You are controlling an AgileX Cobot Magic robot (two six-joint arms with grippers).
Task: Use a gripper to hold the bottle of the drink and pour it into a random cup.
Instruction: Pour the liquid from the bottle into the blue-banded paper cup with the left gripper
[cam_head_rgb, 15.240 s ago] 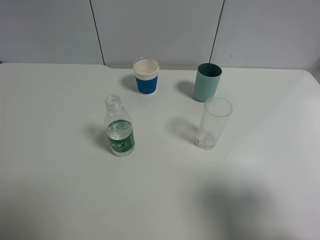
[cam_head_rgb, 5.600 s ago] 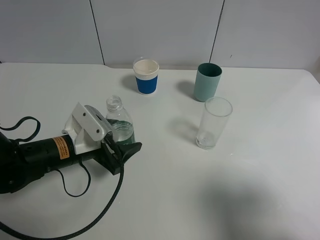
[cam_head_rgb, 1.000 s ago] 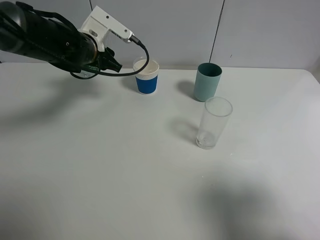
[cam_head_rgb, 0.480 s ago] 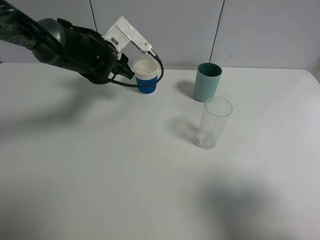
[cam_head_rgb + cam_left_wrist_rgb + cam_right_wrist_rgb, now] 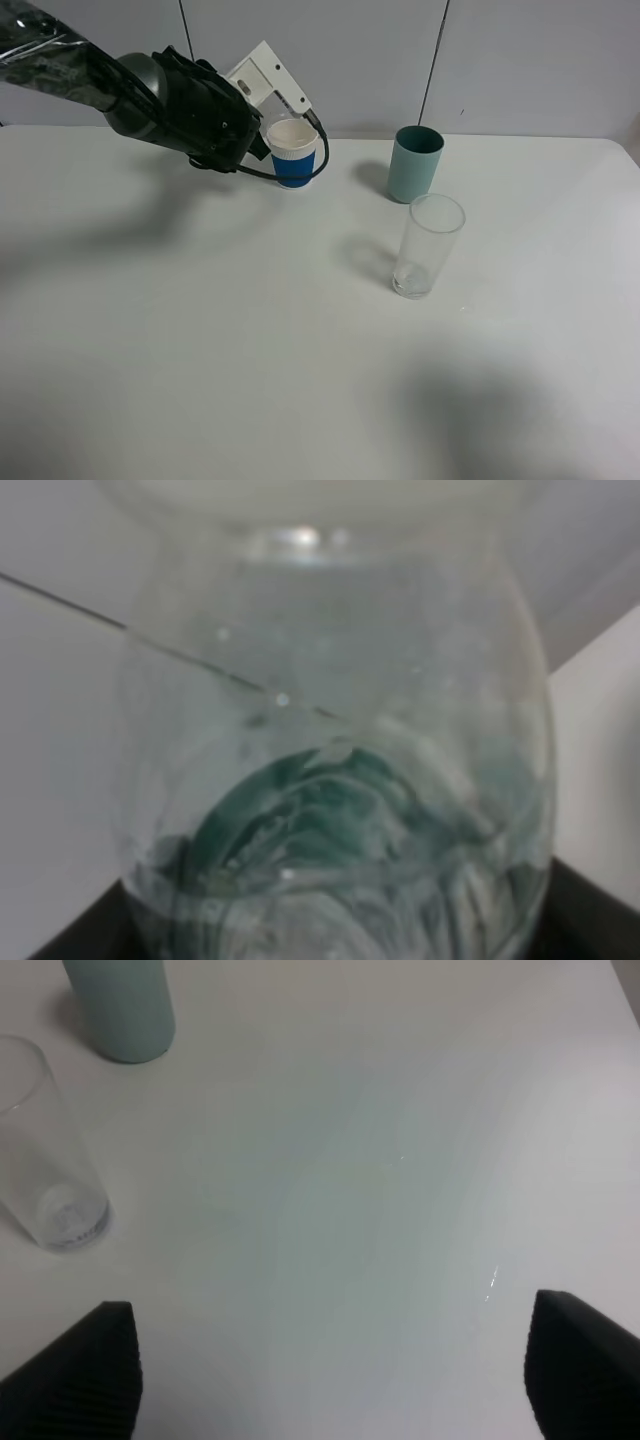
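Left gripper [image 5: 246,134]: raised over the far left of the table [image 5: 300,390], just left of the cup's rim. The black arm reaches in from the far left, and its white bracket [image 5: 268,82] sits on top.
Left grip: clenched on the bottle [image 5: 335,770]. In the left wrist view the bottle fills the frame, with a dark finger [image 5: 70,935] at each lower corner.
Bottle: off the table and held in the left gripper. From the high camera it is hidden behind the arm, so its tilt cannot be told.
Label: a dark green blur seen through the clear plastic.
Drink: cannot be made out for certain — the wrist view is too close and blurred to show a level.
Cup [image 5: 293,153]: white with a blue band, upright at the far side, left of centre. Its inside looks pale, and whether it holds any liquid cannot be told.
Cable [image 5: 324,150]: a black loop hanging from the bracket and curving round the near side of the cup.
Teal cup [image 5: 415,164]: upright at the far side, right of the white cup and well apart from it.
Glass [image 5: 427,248]: tall, clear and upright, just nearer than the teal cup.
Right gripper [image 5: 325,1370]: released — its two dark fingers are spread wide with only bare table between them. It is over the right of the table, with the glass and teal cup to its left.
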